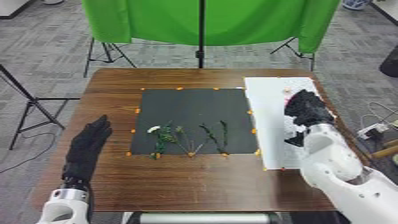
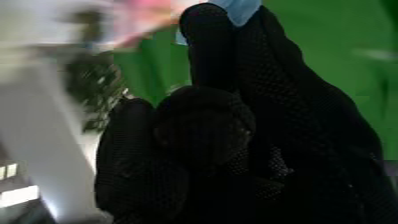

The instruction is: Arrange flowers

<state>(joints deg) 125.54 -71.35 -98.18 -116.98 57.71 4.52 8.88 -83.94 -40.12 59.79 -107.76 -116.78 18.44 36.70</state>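
On the near half of the dark mat (image 1: 195, 107), between its left and right edges, lie a white flower (image 1: 154, 129) and several green stems (image 1: 213, 136). The right hand (image 1: 307, 109) is at the right edge of the white sheet (image 1: 268, 115), and I cannot tell whether it grips anything; the left hand (image 1: 86, 142), fingers straight, is beside the left edge of the table (image 1: 169, 182).
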